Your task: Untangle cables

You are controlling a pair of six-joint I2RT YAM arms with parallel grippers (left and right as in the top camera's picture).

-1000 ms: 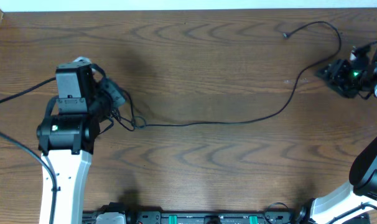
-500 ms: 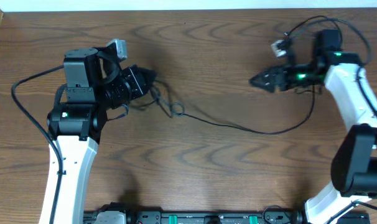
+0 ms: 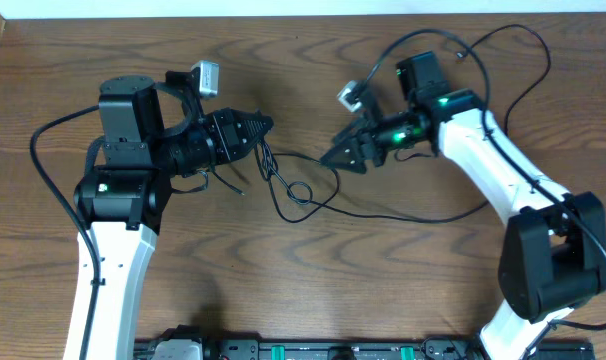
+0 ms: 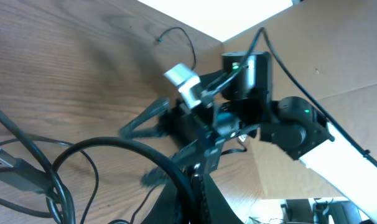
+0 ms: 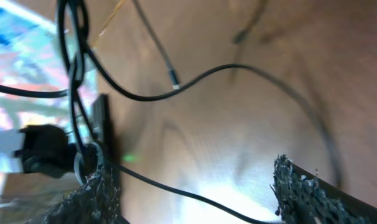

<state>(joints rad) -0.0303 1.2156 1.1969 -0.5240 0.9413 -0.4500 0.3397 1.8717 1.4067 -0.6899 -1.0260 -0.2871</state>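
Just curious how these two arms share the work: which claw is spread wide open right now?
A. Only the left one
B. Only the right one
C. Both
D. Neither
B. The right claw has its two fingers standing far apart as it points toward the tangle, while the left claw is pinched shut on the cords.

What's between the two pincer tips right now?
Overhead view: thin black cables cross the gap from left pincer to right pincer, above bare wood table; nothing else.
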